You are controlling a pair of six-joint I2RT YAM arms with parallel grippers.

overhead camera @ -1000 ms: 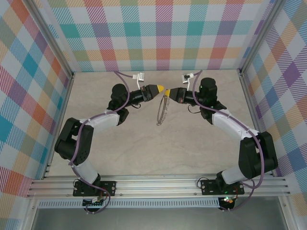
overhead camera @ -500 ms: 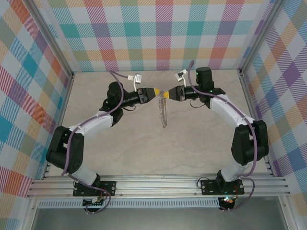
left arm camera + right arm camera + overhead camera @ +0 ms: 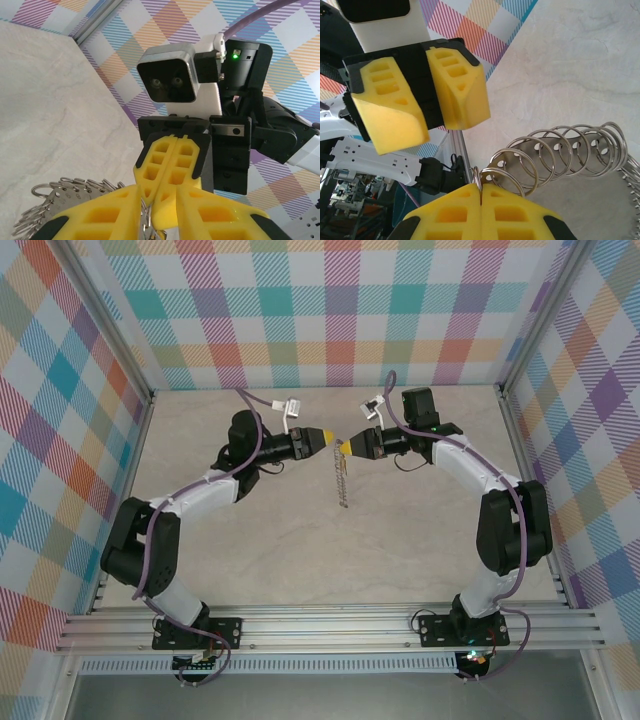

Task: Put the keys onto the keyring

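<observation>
Two yellow fingers of the right gripper (image 3: 481,192) are pressed flat together, pinching the end ring of the keyring (image 3: 555,150) at their very tips. The left gripper (image 3: 432,117) faces it tip to tip, just beside it, with its jaws apart and a plain gap between them. In the left wrist view its fingers flank the right gripper's tip, and a scrap of metal shows in the gap. Whether they touch that metal cannot be told.

From the pinch the keyring runs out as a row of thin wire rings. In the top view it hangs as a slim silver line (image 3: 343,480) toward the table (image 3: 250,540); whether its low end rests there cannot be told. Which piece, if any, is a key cannot be told either.

The keyring looks very light and limp along its length, so it would likely swing and sag with any arm motion. Each ring seems stiff, smooth and thin, and apt to twist or slip between soft pads. The best hold is probably across the flat of one ring close to the pinched end, where the slack is shortest. A firm squeeze should not harm it.
</observation>
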